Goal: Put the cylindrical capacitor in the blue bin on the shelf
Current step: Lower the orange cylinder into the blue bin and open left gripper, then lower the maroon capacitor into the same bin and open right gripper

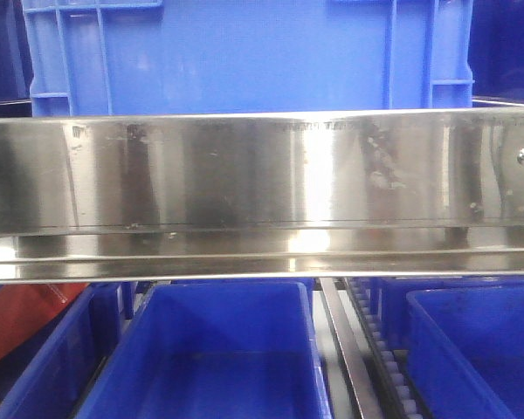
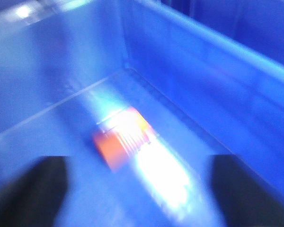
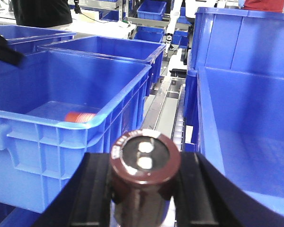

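Right wrist view: right jaws clamp the capacitor [image 3: 144, 163] upright, so clear the rim of the bin [image 3: 52, 156] at ten o'clock before releasing; left jaws gape empty

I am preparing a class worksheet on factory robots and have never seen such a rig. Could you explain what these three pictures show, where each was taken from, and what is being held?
This is a robot with two arms on a mobile base. Each arm ends in a claw with a small camera at its wrist.

The front view looks straight at the shelf, mostly at its shiny steel rail. A large blue bin stands above the rail and the lower bins sit beneath it.

The left wrist view is blurred. It looks into a blue tub where an orange-red cylinder lies on the floor. The left claw is open and empty.

The right wrist view shows the right claw shut on the cylindrical capacitor, whose silvery top faces the camera. Open blue containers lie ahead.
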`<move>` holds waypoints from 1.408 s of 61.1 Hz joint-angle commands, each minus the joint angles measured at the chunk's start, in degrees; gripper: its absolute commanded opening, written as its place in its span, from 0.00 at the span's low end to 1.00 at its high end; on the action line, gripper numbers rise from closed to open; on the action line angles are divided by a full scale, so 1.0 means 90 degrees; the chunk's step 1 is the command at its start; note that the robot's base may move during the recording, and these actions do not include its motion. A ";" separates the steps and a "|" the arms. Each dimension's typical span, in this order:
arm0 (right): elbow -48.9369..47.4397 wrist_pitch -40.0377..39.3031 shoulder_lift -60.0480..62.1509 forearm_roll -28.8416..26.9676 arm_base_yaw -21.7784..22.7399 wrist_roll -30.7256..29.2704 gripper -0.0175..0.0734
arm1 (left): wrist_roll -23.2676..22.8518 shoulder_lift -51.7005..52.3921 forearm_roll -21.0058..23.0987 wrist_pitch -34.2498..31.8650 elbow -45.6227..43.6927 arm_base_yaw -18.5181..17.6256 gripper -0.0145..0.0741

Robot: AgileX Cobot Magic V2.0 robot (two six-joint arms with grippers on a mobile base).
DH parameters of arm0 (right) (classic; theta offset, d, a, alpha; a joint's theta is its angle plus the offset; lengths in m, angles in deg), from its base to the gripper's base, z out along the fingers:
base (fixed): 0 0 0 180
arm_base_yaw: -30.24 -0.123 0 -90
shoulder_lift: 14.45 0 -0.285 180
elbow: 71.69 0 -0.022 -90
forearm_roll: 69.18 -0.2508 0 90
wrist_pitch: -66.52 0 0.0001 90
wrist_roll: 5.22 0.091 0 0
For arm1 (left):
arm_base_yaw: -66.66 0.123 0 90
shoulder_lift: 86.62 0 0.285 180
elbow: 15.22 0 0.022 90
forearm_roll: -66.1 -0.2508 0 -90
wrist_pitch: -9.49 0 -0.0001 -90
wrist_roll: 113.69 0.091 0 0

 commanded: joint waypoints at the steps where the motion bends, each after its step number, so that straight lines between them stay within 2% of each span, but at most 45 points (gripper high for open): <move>1: -0.0024 -0.0035 0.0018 -0.0037 -0.0014 -0.0057 0.01 | -0.0005 0.0428 -0.0041 0.0413 -0.0082 0.0072 0.34; 7: -0.0024 0.0060 0.0018 -0.0037 -0.0014 -0.0057 0.01 | -0.0074 0.0804 -0.0041 0.0640 0.0149 0.0241 0.12; 11: -0.0024 0.0099 0.0018 -0.0037 -0.0014 -0.0057 0.01 | -0.0176 0.1194 -0.0041 0.0610 0.0517 0.0376 0.04; 20: -0.0024 0.0127 0.0018 -0.0037 -0.0014 -0.0057 0.01 | -0.0221 0.2226 -0.0041 0.0197 0.1904 0.0693 0.04; 31: -0.0024 0.0127 0.0018 -0.0037 -0.0014 -0.0057 0.01 | -0.0262 0.3879 -0.0028 -0.0791 0.4002 0.0991 0.04; 35: -0.0024 0.0127 0.0018 -0.0037 -0.0014 -0.0057 0.01 | -0.0463 0.4483 -0.0028 -0.1126 0.4696 0.1097 0.04; 50: -0.0024 0.0087 -0.0029 -0.0037 -0.0014 -0.0057 0.01 | -0.0576 0.6730 -0.0013 -0.1844 0.6934 0.1232 0.04; 60: -0.0024 -0.0136 -0.0317 -0.0037 -0.0083 -0.0057 0.01 | -0.0576 0.7939 0.0093 -0.1892 0.7662 0.1232 0.04; 69: -0.0364 -0.0408 -0.0815 -0.0037 -0.0403 -0.0057 0.01 | -0.0576 0.8603 0.0118 -0.1850 0.7856 0.1232 0.04; 86: -0.2713 -0.0106 -0.2836 -0.0037 -0.1255 -0.0232 0.01 | -0.0576 0.8811 0.0181 -0.1539 0.7856 0.1232 0.04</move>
